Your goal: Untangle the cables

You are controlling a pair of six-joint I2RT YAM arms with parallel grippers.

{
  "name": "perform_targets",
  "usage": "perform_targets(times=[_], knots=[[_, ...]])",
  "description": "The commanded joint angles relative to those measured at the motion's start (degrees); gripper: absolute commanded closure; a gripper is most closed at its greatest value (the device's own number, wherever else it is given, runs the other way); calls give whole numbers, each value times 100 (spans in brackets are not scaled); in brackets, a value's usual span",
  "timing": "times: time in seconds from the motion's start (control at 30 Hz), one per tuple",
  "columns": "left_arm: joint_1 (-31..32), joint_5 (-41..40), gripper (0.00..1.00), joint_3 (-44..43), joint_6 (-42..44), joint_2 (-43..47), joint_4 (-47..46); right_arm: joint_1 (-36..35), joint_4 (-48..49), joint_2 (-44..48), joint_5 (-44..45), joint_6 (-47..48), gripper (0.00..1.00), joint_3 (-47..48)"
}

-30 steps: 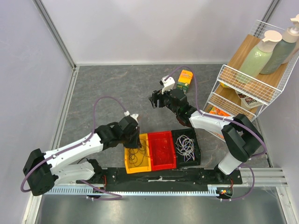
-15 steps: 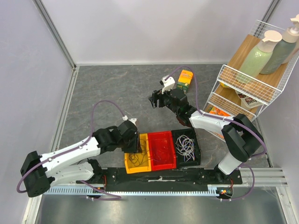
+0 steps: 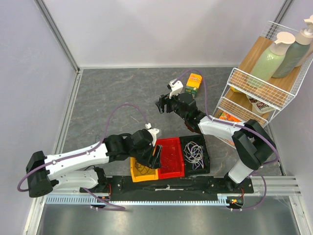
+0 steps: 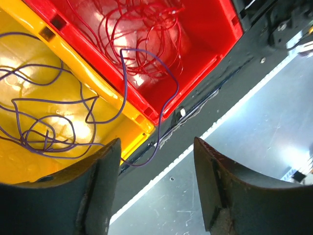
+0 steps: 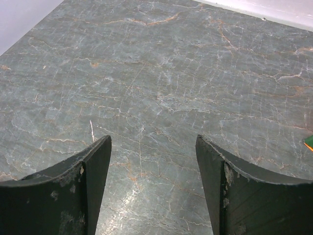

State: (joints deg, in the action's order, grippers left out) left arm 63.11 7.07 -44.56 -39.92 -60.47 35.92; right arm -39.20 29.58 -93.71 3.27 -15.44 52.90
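Looping across glossy yellow bin (image 4: 93, 68), thin purple cable (image 4: 122, 73) lies below gaping, empty left tool (image 4: 155, 147).

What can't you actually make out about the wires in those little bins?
1) Left wrist view: the purple cable runs off the picture's left edge, so its ends are unseen.
2) Top view: the left arm covers much of the yellow bin.
3) Top view: the white cables in the black bin are too small to tell knots from overlaps.
4) Right wrist view: the table, pale walls and the edge of a box show, no cables.
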Motion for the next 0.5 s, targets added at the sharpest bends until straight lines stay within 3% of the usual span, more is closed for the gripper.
perform_targets(times=[0.0, 0.23, 0.47], knots=[[271, -223, 35, -431, 441, -264, 433, 18, 276, 2, -37, -29, 23, 0], [324, -206, 50, -343, 353, -474, 433, 18, 276, -7, -37, -47, 23, 1], [395, -118, 53, -387, 371, -694, 328, 18, 276, -7, -63, -55, 23, 9]])
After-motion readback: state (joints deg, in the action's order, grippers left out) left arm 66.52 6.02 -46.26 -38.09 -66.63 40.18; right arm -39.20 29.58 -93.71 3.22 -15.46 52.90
